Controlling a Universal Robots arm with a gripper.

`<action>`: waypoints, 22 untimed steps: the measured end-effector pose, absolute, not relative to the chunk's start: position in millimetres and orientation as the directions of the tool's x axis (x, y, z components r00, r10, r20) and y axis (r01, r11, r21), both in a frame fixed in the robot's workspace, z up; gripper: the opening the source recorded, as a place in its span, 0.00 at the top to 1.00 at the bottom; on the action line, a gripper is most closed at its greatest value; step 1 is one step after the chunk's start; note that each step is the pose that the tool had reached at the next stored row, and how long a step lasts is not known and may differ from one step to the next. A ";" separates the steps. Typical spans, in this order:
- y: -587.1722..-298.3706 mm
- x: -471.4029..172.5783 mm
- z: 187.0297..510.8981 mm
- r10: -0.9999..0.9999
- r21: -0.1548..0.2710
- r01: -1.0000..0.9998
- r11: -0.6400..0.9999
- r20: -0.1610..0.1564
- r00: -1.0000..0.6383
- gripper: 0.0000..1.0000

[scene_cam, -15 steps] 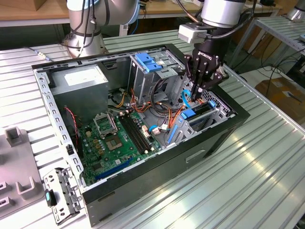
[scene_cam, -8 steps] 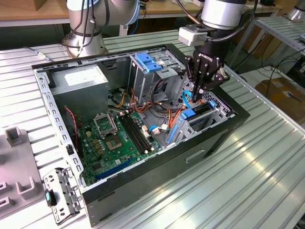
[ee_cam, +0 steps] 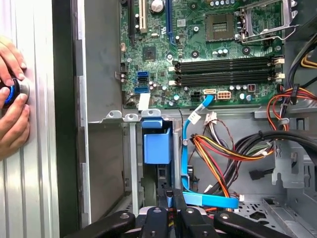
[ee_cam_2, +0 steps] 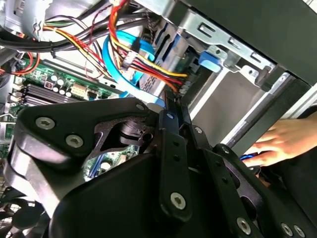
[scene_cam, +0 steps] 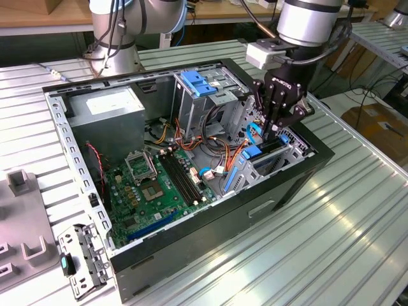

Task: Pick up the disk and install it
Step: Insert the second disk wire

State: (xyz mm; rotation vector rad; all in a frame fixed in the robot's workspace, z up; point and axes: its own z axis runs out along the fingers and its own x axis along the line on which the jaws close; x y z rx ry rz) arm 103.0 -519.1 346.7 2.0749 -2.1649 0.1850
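The disk (scene_cam: 266, 150) stands on edge in the drive bay at the front corner of the open computer case (scene_cam: 299, 185), on the exterior view's right. Its blue rail end (ee_cam: 157, 145) shows in the first wrist view. My gripper (scene_cam: 271, 132) hangs directly over the disk, its black fingers pressed together at the disk's upper edge. In both wrist views the gripper (ee_cam: 174, 195) (ee_cam_2: 173, 105) is shut, fingertips side by side. I cannot tell whether the tips pinch the disk or only touch it.
A blue flat cable (ee_cam: 185, 163) and coloured wire bundles (ee_cam: 223, 148) run right beside the bay. The motherboard (scene_cam: 159, 185), grey power-supply box (scene_cam: 105, 107) and drive cage with blue latch (scene_cam: 199, 83) lie further in. A person's hand (ee_cam: 12, 99) rests on a blue button outside the case.
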 end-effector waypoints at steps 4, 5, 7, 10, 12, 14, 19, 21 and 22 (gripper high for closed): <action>-522.0 103.0 346.7 -0.984 0.006 -0.999 0.043 0.171 -0.041 0.84; -522.1 103.1 346.6 -0.985 0.006 -0.999 0.043 0.170 -0.041 0.84; -522.2 103.1 346.4 -0.985 0.006 -0.999 0.043 0.169 -0.041 0.84; -522.4 103.1 346.1 -0.985 0.006 -0.999 0.043 0.169 -0.041 0.84; -522.5 103.1 345.7 -0.985 0.006 -0.999 0.043 0.169 -0.041 0.84; -522.8 103.3 345.5 -0.985 0.006 -0.999 0.043 0.169 -0.041 0.84; -525.8 103.8 345.5 -0.986 0.006 -0.999 0.043 0.164 -0.041 0.84; -526.8 103.9 345.5 -0.987 0.007 -0.999 0.043 0.155 -0.042 0.84; -528.0 104.0 345.5 -0.989 0.007 -0.999 0.043 0.145 -0.042 0.84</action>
